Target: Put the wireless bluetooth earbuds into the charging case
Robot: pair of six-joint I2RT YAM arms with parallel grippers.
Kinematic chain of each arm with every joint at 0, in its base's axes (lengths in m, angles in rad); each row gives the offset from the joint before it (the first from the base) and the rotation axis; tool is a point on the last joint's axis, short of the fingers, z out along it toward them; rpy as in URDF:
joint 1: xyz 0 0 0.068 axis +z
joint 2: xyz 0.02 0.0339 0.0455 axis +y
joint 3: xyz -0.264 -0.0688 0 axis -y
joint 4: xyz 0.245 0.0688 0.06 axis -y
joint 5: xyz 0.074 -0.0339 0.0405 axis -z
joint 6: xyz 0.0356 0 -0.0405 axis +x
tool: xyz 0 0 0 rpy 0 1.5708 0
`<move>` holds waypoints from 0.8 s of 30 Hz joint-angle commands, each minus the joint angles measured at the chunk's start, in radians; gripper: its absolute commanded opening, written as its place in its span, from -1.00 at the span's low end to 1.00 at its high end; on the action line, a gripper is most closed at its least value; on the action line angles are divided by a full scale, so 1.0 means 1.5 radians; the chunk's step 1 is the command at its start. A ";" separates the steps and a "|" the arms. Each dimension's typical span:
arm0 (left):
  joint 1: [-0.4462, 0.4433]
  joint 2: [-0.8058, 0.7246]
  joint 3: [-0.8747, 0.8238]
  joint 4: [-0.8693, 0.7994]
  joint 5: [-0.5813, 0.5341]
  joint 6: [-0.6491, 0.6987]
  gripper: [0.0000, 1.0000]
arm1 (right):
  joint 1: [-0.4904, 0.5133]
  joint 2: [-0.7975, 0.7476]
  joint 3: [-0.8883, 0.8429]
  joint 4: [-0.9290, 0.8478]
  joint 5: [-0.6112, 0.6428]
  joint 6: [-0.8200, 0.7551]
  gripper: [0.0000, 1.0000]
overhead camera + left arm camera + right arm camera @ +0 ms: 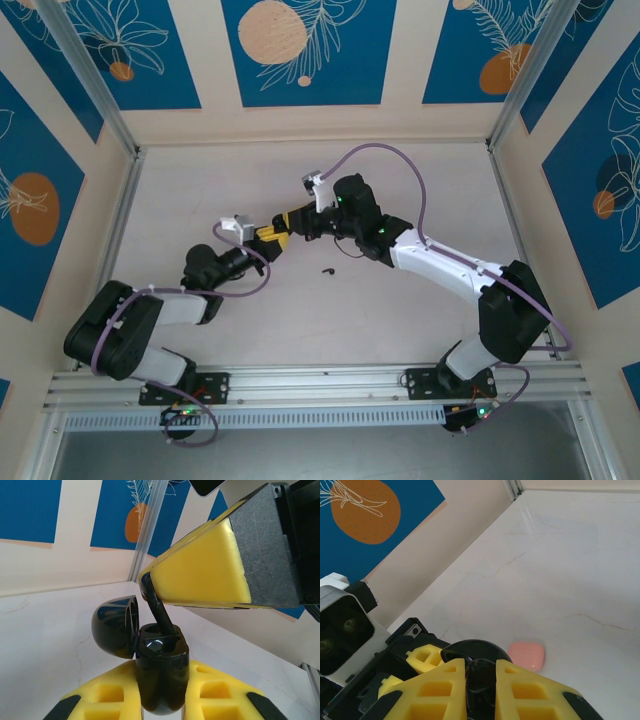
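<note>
Over the pale table (300,335), left claw (160,696) is clamped on the charging case (162,657), right claw (480,676) pinches a black earbud (159,609), so I'd ease it in straight.

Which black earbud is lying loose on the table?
The lone bud on the tabletop, touched by nothing; the other bud is pinched by the right gripper at the open case.

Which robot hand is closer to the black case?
Left. The left gripper clamps the black case; the right gripper sits just above it, pinching an earbud.
</note>
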 commanded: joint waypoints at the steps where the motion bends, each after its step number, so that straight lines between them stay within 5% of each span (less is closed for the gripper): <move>1: -0.007 -0.010 0.017 0.039 -0.003 -0.006 -1.00 | 0.005 -0.011 0.001 0.020 -0.009 0.008 -0.67; 24: -0.007 -0.013 0.022 0.039 -0.014 -0.024 -1.00 | 0.026 0.009 0.005 0.047 -0.002 0.014 -0.67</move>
